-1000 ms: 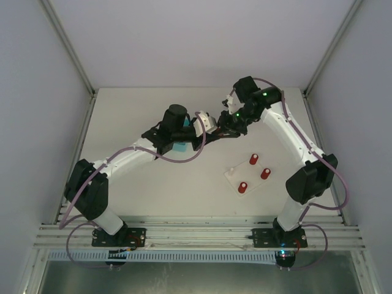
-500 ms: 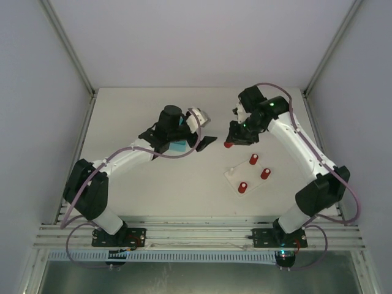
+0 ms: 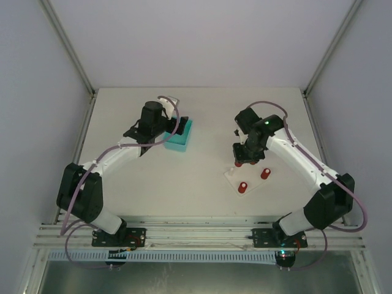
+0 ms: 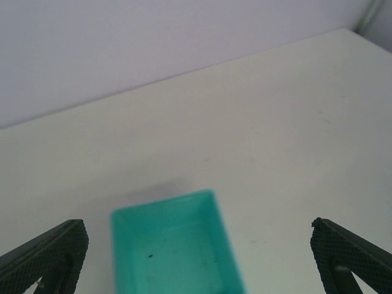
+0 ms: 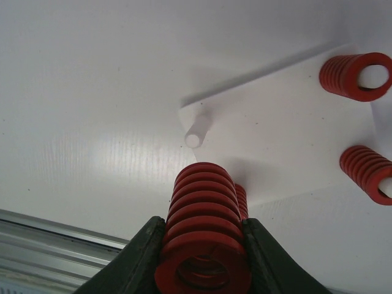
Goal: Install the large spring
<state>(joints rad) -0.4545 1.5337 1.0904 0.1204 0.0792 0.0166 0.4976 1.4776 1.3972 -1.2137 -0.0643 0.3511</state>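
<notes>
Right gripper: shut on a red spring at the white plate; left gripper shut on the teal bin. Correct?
Not quite. The left gripper is open, not shut on the bin: the left wrist view shows its fingers spread wide, clear of the bin's sides. The rest holds: the right gripper is shut on the red spring at the white plate.

A matt white table [image 3: 196,190] fills the bottom of a booth closed in by a plain pale grey back wall [image 3: 202,37], with the left wall [image 3: 30,98] and the right wall [image 3: 367,98] in the same panel, and slanting aluminium posts [image 3: 67,46] at the back corners. Along the table's near edge run ribbed aluminium rails [image 3: 196,236], with a white slotted strip [image 3: 196,256] below them and then a dull grey-green surface [image 3: 184,278]. The light is soft and even, leaving faint shadows and a mild sheen on the tabletop in the right wrist view.
</notes>
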